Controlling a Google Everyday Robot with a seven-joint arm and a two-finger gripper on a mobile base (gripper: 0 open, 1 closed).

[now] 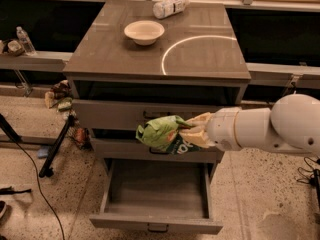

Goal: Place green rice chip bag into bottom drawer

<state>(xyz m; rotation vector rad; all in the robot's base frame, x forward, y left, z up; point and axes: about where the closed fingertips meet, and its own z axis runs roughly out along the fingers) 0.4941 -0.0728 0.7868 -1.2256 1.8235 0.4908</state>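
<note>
The green rice chip bag (164,133) is crinkled bright green foil and hangs in front of the middle drawer front, above the open drawer. My gripper (192,132) reaches in from the right on a thick white arm and is shut on the bag's right end. The bottom drawer (156,223) is pulled out below, a wide shallow box with nothing in it and a small dark handle on its front. The bag sits over the drawer's rear half.
The cabinet top (200,59) holds a cream bowl (144,32) and a white plastic bottle (170,7) lying at the back. The two upper drawers (115,115) are closed. A black stand leg (56,146) and cables lie on the floor at left.
</note>
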